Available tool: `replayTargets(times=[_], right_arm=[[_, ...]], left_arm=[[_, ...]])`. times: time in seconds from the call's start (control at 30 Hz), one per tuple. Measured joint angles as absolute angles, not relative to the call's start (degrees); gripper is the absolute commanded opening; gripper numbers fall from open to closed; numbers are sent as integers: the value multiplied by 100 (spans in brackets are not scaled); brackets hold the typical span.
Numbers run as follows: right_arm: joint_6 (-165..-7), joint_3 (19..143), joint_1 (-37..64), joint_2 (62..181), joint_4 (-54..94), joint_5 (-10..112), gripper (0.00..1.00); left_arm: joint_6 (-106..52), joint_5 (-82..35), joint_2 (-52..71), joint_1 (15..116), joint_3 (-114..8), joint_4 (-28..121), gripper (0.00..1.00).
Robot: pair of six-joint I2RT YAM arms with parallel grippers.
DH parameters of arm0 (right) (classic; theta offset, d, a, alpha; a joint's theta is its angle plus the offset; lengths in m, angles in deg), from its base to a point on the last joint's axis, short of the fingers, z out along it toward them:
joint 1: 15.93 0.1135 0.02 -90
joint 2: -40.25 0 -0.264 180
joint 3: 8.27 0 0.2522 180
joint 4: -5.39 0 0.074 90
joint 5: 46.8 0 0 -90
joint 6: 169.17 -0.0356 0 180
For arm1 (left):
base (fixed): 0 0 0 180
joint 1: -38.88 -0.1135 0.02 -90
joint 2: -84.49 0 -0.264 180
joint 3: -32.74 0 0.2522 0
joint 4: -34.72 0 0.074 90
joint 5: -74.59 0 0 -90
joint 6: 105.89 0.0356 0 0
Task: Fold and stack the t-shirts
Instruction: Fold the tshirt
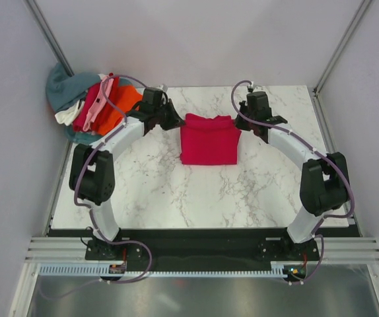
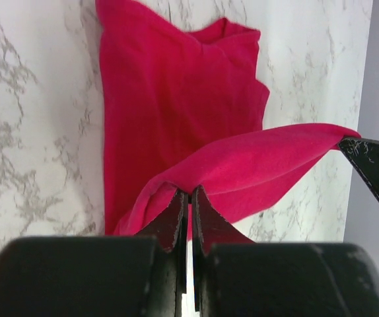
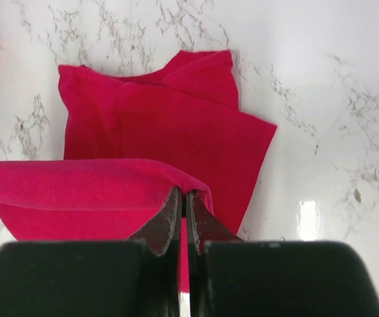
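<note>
The crimson-magenta t-shirt (image 1: 209,142) lies partly folded into a squarish block on the marble table (image 1: 176,191). Its far edge is lifted off the folded body and stretched into a taut band between the two grippers.

The left gripper (image 2: 188,195) is at the shirt's far left corner. Its fingers are pinched on a fold of the crimson cloth, with only a thin slit between them. The right gripper (image 3: 183,195) is at the shirt's far right corner, clamped on the cloth the same way, its fingers almost touching.

In the left wrist view the raised band runs from the left fingers to a dark fingertip of the other arm at the right side of the frame. Below the band the lower layers lie flat on the marble. In the right wrist view the band drapes over that gripper's fingers, and beyond it the flat layers end in a notched edge.

Left of the shirt and farther back, well apart from it, is a pile of other t-shirts (image 1: 90,105). The teal-grey shirt (image 1: 61,86) is farthest from the crimson one and the orange shirt (image 1: 125,104) is nearest. The red shirt (image 1: 87,117), the pink shirt (image 1: 99,102) and the white shirt (image 1: 67,117) are bunched between them.
</note>
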State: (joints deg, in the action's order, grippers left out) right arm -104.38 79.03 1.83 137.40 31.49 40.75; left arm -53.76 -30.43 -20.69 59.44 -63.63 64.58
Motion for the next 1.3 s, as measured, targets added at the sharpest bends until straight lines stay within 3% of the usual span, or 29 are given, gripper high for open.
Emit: replayTargets(times=[0.13, 0.2, 0.23, 0.27, 0.3, 0.43, 0.53, 0.57, 0.6, 0.8, 1.0, 1.1, 1.13, 1.17, 1.3], right_arm=[[-10441, 8305, 67, 14271, 2976, 4077, 0], [-10443, 8491, 8, 14546, 2810, 4083, 0], [-10445, 8583, -18, 14708, 2703, 4096, 2], [-10447, 8684, -47, 14870, 2598, 4123, 11], [-10458, 8767, -66, 15005, 2504, 4147, 13], [-10513, 9127, -143, 15624, 2214, 4234, 25], [-10513, 9184, -187, 15733, 2142, 4322, 48], [-10513, 9184, -193, 15726, 2120, 4343, 64], [-10500, 9184, -204, 15707, 2069, 4346, 68], [-10414, 8819, -217, 15180, 1886, 4328, 65], [-10366, 7805, -217, 14015, 1777, 4499, 64], [-10325, 7339, -217, 13296, 1763, 4540, 66], [-10314, 7206, -217, 13040, 1742, 4531, 69], [-10325, 7073, -217, 12782, 1704, 4516, 69], [-10408, 6568, -219, 12155, 1344, 4280, 53]], left_arm=[[-5376, -3050, -2701, 5856, -7069, 6429, 3], [-5378, -3061, -3018, 5806, -7410, 6392, 14], [-5376, -3076, -3208, 5771, -7598, 6337, 25], [-5369, -3094, -3416, 5736, -7819, 6331, 41], [-5352, -3109, -3643, 5701, -8041, 6294, 44], [-5372, -3210, -4268, 5565, -8636, 6241, 49], [-5339, -3201, -4301, 5504, -8651, 6289, 50], [-5326, -3199, -4277, 5493, -8651, 6281, 50], [-5297, -3196, -4227, 5485, -8647, 6283, 50], [-5140, -3164, -3368, 5491, -7950, 6167, 50], [-5063, -2888, -1737, 5515, -6284, 5774, 52], [-5031, -2729, -937, 5513, -5528, 5581, 70], [-5022, -2694, -686, 5513, -5316, 5489, 94], [-4961, -2617, -432, 5513, -5065, 5312, 100], [-4998, -2458, 64, 5496, -4359, 4587, 100]])
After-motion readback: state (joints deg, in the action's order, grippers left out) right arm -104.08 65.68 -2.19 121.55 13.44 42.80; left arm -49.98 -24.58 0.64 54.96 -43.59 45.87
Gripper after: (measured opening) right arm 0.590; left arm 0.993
